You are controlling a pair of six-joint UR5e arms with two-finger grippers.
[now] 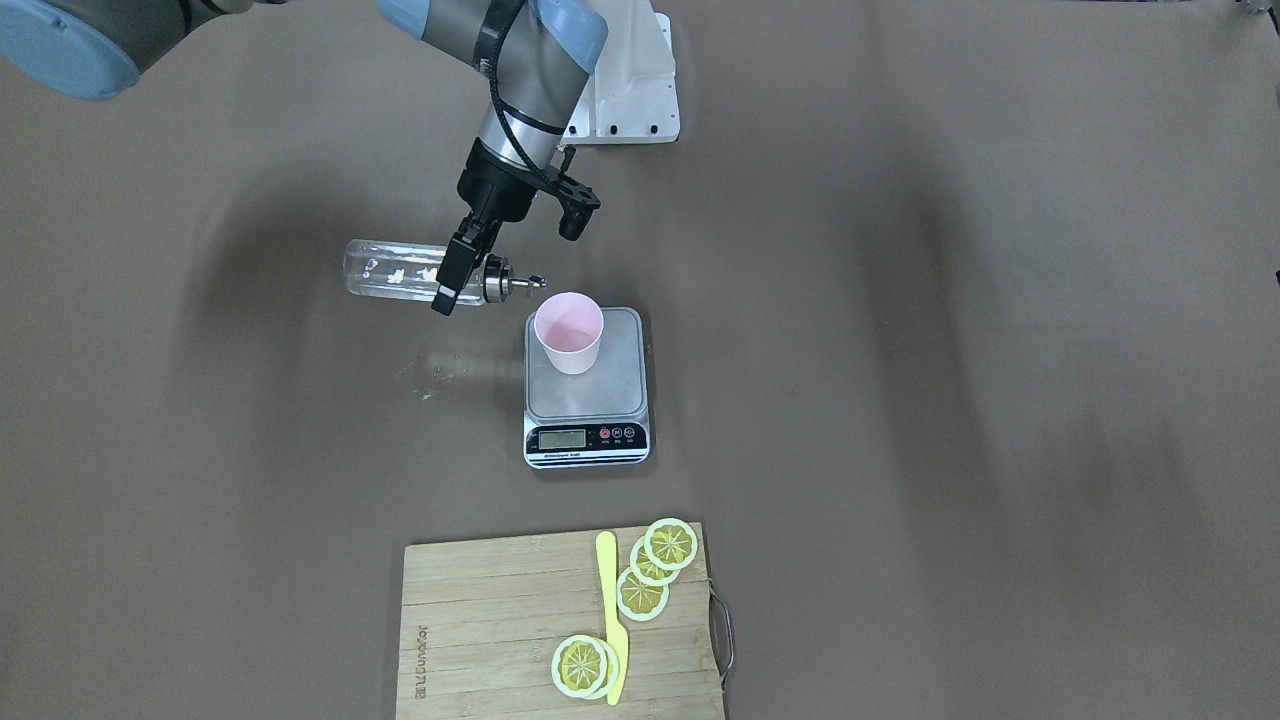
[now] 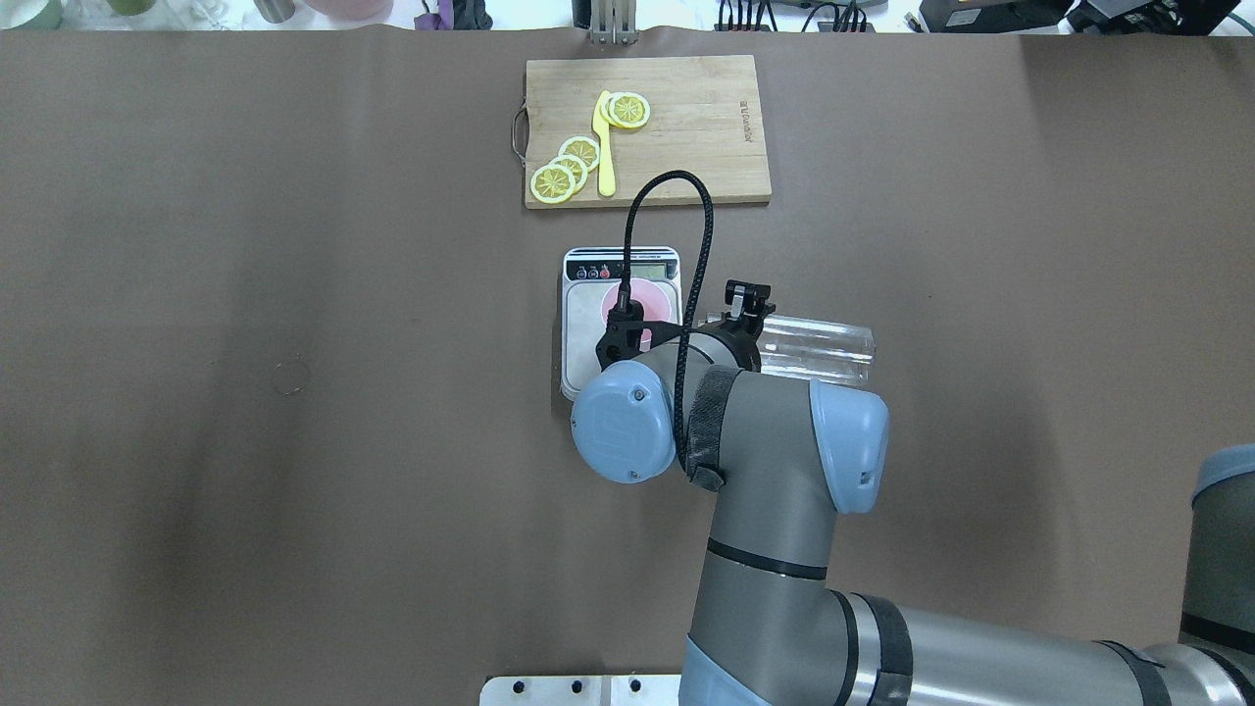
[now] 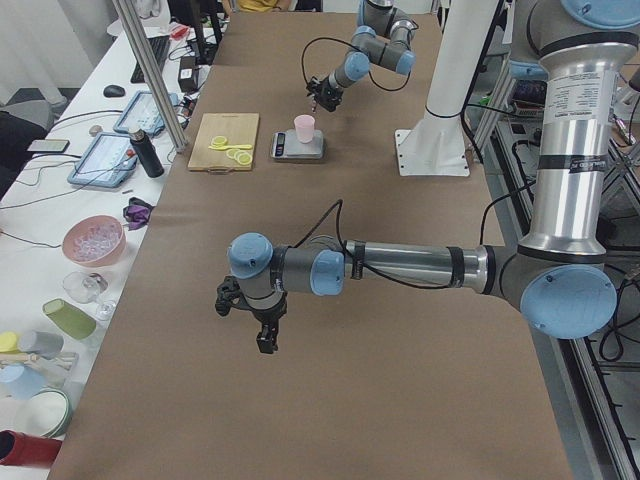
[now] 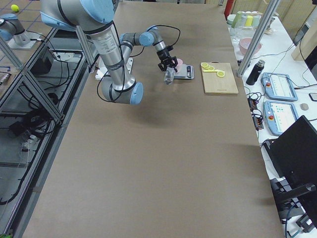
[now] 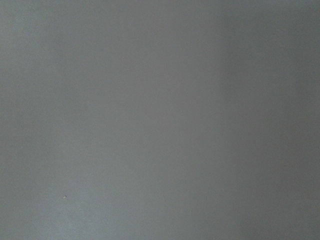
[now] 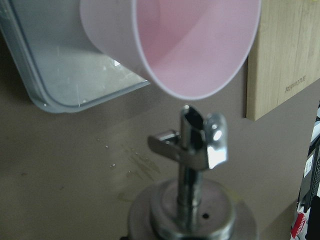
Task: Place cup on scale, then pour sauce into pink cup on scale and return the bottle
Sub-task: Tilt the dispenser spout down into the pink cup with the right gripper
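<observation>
Left of centre in the front-facing view, the right gripper is pinching the clear glass bottle near its capped end. It is holding the bottle level in the air, with the shiny silver pourer pointing at the rim of the pale pink cup. The cup is standing upright on the grey platform of the scale, toward its upper left; the left gripper is hanging low in the left-side view, where I cannot tell whether it is spread or closed.
</observation>
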